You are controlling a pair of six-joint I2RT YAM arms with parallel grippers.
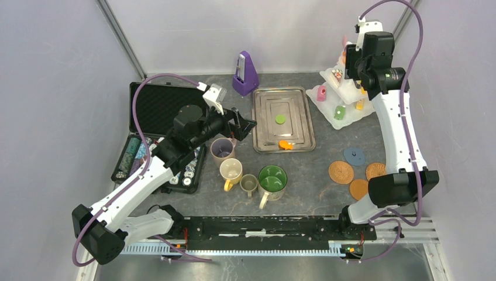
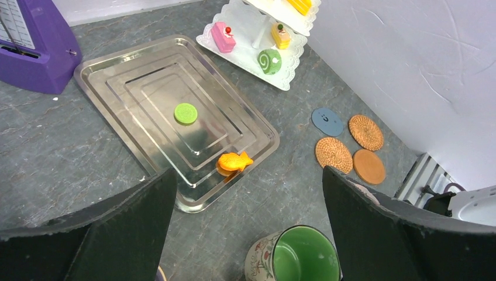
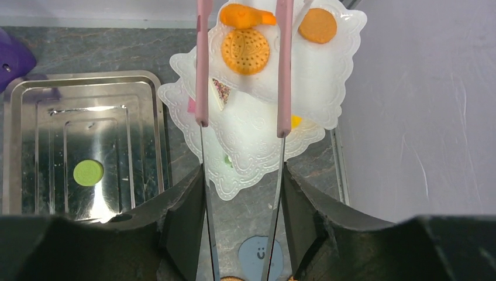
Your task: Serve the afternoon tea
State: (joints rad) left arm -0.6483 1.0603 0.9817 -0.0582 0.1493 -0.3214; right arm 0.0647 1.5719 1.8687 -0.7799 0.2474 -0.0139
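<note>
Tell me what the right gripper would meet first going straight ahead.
Probably the round orange biscuit on the white stand's top tier, between the arms of the right gripper's tongs; depth unclear.

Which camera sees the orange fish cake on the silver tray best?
Left wrist: the orange fish sits close and unblocked on the tray. Top external shows it tiny; right wrist misses it.

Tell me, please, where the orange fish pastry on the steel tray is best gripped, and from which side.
Grip the orange fish pastry across its narrow middle, coming straight down from above. It lies flat on a step of the steel tray, close to the raised near rim, so a sideways approach would likely meet metal.
</note>
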